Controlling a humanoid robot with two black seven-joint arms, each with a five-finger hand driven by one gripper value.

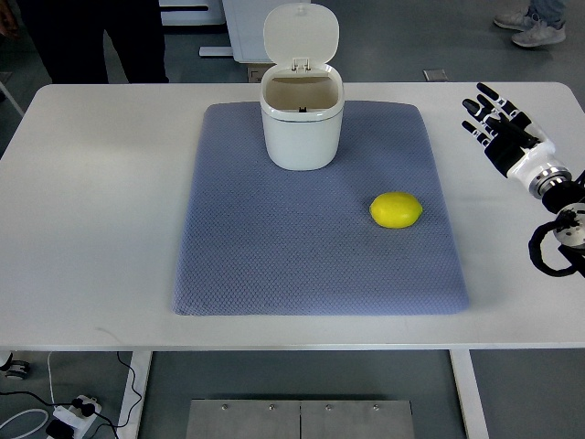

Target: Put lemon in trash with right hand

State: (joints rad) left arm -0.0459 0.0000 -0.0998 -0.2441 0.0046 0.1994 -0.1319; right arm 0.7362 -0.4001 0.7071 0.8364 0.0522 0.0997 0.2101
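Top view: lemon (396, 209) on mat (274, 265) toward table's (91, 229) right edge, long axis across, bin (302, 123) open at far edge; right hand (498, 119) empty, fingers spread, well apart rightward, left arm unseen.

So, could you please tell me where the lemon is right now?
In the top view, the lemon lies on the right part of the blue mat, nearer than the open white trash bin and left of the right hand.

Bright, even overhead light; soft shadows, sharp focus throughout
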